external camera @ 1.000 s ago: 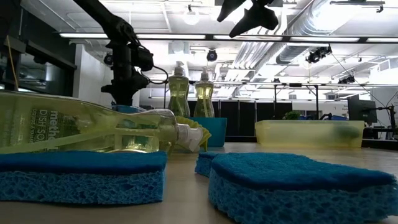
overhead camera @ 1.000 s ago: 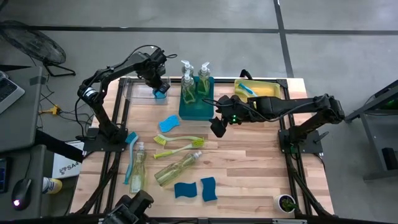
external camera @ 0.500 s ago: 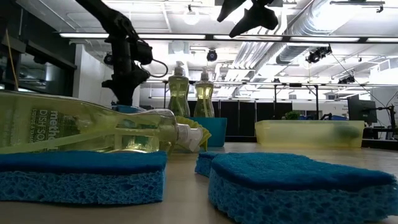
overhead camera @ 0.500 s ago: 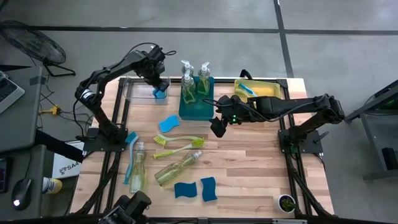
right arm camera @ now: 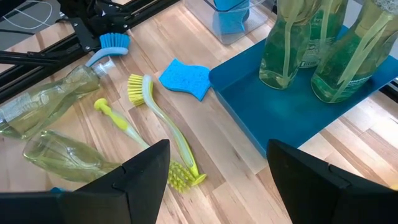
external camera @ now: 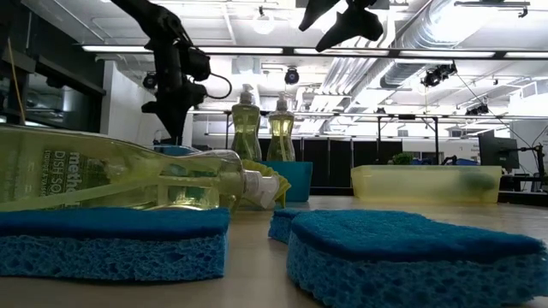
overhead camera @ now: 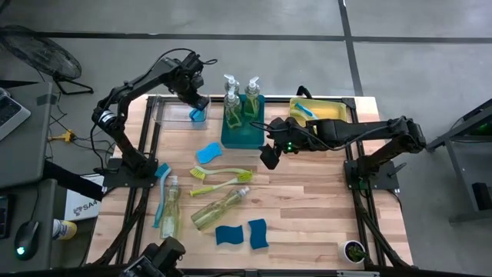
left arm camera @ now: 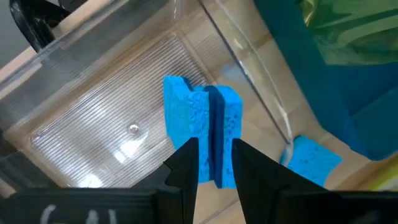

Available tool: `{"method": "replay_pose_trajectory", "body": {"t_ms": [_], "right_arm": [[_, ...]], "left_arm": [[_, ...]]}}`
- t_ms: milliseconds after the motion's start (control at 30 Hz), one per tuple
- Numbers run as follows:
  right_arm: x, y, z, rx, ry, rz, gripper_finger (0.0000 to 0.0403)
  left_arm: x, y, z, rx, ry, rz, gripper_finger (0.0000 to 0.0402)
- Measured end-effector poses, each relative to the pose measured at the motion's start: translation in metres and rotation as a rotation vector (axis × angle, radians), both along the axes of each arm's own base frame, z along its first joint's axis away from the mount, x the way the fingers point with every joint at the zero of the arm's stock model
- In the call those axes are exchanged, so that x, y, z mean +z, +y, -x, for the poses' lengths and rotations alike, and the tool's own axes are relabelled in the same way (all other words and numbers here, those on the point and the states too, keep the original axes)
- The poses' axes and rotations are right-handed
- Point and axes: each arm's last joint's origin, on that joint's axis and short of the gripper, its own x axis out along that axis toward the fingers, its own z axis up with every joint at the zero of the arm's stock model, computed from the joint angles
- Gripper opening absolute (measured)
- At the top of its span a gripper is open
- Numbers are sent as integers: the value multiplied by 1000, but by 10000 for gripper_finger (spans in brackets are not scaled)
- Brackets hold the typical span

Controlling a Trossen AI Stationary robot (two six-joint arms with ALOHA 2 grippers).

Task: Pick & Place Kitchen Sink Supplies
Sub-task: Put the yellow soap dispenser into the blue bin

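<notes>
Sponges point(left arm camera: 202, 127) stand on edge in the clear bin point(left arm camera: 93, 134), directly beneath the left claw point(left arm camera: 210, 163), its fingers narrowly parted.

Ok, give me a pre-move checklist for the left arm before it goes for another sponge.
1. Sponge inside the clear bin: ok, the blue sponge stands on edge in it.
2. Left gripper free of that sponge: ok, its fingers are above the sponge, clear of it.
3. Next sponge reachable: ok, the loose sponge lies uncovered on the table.
4. Right gripper out of the way: ok, open and empty, hovering near the teal bin.
</notes>
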Motion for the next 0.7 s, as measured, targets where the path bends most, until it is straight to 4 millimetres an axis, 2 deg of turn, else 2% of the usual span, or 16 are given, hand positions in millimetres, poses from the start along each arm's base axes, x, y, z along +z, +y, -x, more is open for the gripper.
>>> {"method": "replay_pose_trajectory", "body": {"t_ms": [333,500,700], "right_arm": [[0,0,0,0,0,0,261],[0,0,0,0,0,0,261],[0,0,0,0,0,0,261]], "left_arm": [[27,-6,-2,-17,-18,-20,92],[41,-23,-4,-42,-41,-55,92],[63,-54,-8,-66,-96,-95,92]]}}
